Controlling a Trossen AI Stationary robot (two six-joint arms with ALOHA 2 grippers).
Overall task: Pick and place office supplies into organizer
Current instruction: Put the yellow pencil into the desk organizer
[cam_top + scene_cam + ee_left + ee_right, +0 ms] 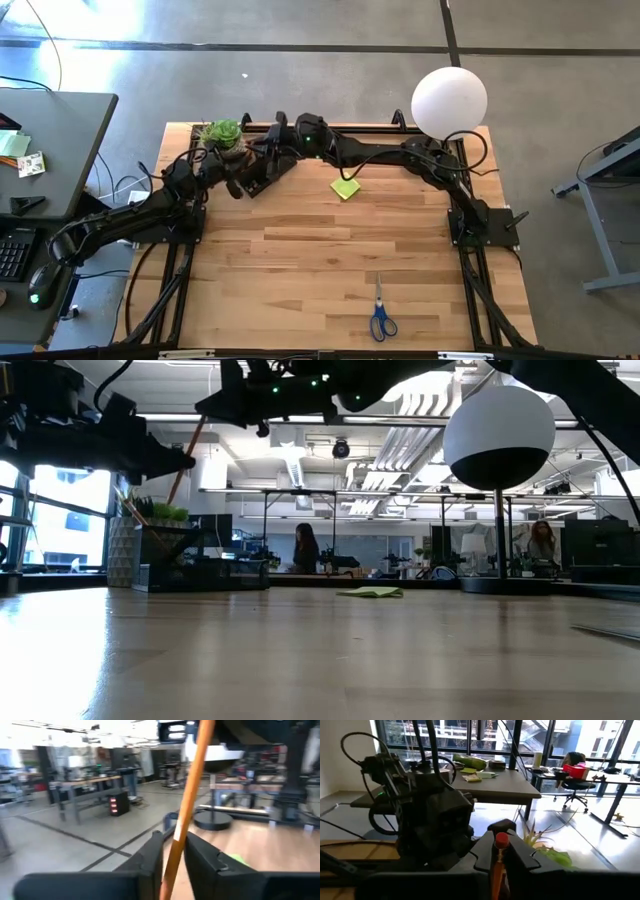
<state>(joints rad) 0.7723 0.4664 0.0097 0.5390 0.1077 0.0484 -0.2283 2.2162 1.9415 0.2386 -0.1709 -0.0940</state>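
1. Pencil: above the counter's far-left corner, near the organizer, pinched by both my hands.
2. Right hand: closed on the eraser end.
3. Left hand: narrow around the shaft; uneven release may drop it.

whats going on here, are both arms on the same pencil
It looks that way. The two arms meet at the table's far edge, above the organizer by the potted plant. An orange pencil stands between the left gripper fingers, and the right gripper is shut on its eraser end. A sticky-note pad and scissors lie on the table.
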